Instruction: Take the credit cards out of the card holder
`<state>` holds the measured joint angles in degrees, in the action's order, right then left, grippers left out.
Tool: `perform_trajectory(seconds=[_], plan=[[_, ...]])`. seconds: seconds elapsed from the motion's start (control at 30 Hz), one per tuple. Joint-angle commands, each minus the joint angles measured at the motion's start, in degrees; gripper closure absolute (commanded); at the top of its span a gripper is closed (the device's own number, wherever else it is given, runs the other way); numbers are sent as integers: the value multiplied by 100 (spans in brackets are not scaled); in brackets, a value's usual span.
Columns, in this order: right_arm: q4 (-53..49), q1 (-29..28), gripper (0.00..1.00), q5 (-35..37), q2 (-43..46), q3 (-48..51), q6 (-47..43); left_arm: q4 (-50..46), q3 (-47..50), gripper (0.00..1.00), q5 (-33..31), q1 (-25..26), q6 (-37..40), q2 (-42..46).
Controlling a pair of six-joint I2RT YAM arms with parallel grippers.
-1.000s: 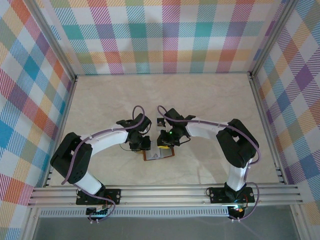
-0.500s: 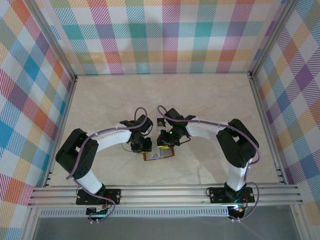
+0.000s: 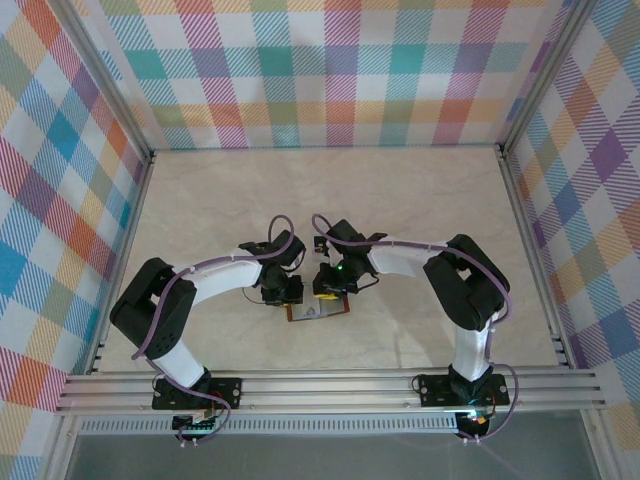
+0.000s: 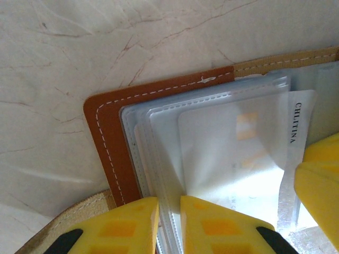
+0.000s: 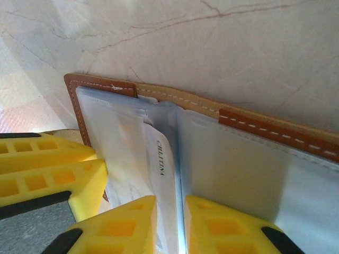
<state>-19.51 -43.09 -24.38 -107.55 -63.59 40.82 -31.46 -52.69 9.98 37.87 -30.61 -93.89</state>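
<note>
The brown leather card holder point(image 3: 316, 311) lies open on the table between the two arms. In the left wrist view its leather cover point(image 4: 106, 132) shows, with a stack of clear sleeves and a pale credit card point(image 4: 233, 153) inside one. My left gripper point(image 4: 168, 203) is part open over the edges of those sleeves. In the right wrist view, a pale card strip with dark lettering point(image 5: 161, 159) runs beside the holder's spine point(image 5: 254, 124). My right gripper point(image 5: 170, 203) is part open over it. Seen from above, the left gripper point(image 3: 283, 296) and right gripper point(image 3: 328, 292) sit close together over the holder.
The pale marble table point(image 3: 400, 200) stretches to checked walls on three sides. A metal rail point(image 3: 330, 385) runs along the near edge. The other gripper's yellow fingers point(image 5: 47, 164) press in at the holder's left side.
The left arm's elbow has swung a little to the right and the right arm's elbow slightly left. Both grippers stay on the card holder, which has not moved.
</note>
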Motion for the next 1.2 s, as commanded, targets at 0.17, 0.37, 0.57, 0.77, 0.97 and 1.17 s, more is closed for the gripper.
perform_trajectory(seconds=[0.17,0.37,0.57,0.77,0.97,1.17], plan=[[240,37,83,-208,-88,145,-114,-97,235,83,-216,89,-22,-128],[540,38,82,-497,-170,227,-24,-106,223,83,-199,90,-14,-164],[799,41,82,-634,-169,356,85,-99,230,83,-215,89,-6,-156],[696,98,90,-488,-89,418,86,-106,229,83,-240,88,-7,-139],[73,239,94,-31,223,429,-186,-123,240,83,-242,91,11,-111],[-926,259,94,487,465,98,-636,-108,223,83,-240,89,44,-89]])
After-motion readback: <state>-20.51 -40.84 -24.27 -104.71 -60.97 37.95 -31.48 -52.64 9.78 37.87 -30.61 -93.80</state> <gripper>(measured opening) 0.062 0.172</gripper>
